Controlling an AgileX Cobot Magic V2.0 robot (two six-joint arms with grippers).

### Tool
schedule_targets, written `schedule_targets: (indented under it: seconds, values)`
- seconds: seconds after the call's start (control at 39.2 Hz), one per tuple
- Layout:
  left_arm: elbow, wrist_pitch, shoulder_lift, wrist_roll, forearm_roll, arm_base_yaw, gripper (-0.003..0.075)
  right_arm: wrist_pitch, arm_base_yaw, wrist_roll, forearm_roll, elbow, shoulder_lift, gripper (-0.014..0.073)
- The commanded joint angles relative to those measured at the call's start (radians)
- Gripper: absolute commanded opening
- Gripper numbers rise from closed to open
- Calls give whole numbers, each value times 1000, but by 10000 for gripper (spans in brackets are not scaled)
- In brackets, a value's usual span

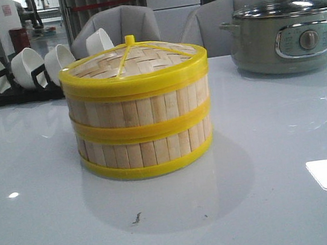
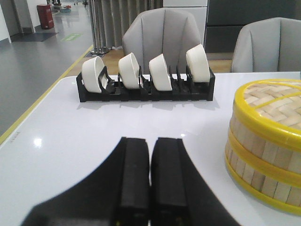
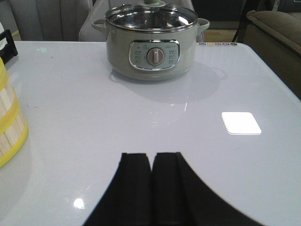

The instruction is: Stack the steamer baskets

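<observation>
Two steamer baskets stand stacked in the middle of the table, the upper tier [image 1: 140,107] on the lower tier [image 1: 146,152], with the woven lid [image 1: 133,59] on top. The stack also shows in the left wrist view [image 2: 265,150] and its edge in the right wrist view [image 3: 9,122]. My left gripper [image 2: 150,141] is shut and empty, over bare table to the left of the stack. My right gripper [image 3: 151,157] is shut and empty, over bare table to the right of the stack. Neither gripper shows in the front view.
A black rack of white bowls [image 1: 16,73] stands at the back left, also in the left wrist view [image 2: 146,77]. A grey-green electric pot [image 1: 285,35] with a glass lid stands at the back right, also in the right wrist view [image 3: 151,40]. Grey chairs stand behind the table.
</observation>
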Motion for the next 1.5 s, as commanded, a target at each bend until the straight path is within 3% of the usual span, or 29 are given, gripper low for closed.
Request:
schedule_targets:
  seconds: [0.0,0.23,0.43,0.69,1.48]
  values:
    - [26,-126,-58,-10,1,1,87,-92,-6,-7,-8,-27,6,56]
    - [182,-248,-232,-10,1,1,87,-92,-6,-7,-8,-27,6,56]
    - [262,-272,-340,-10,1,1,87,-92,-6,-7,-8,-27,6,56]
    - [262,-194,-350,-10,1,1,87,-93,-6,-7,-8,-27,7,56]
    - [262,-192,-350,-3,7,1,87,-93,-6,-7,-8,-27,7,56]
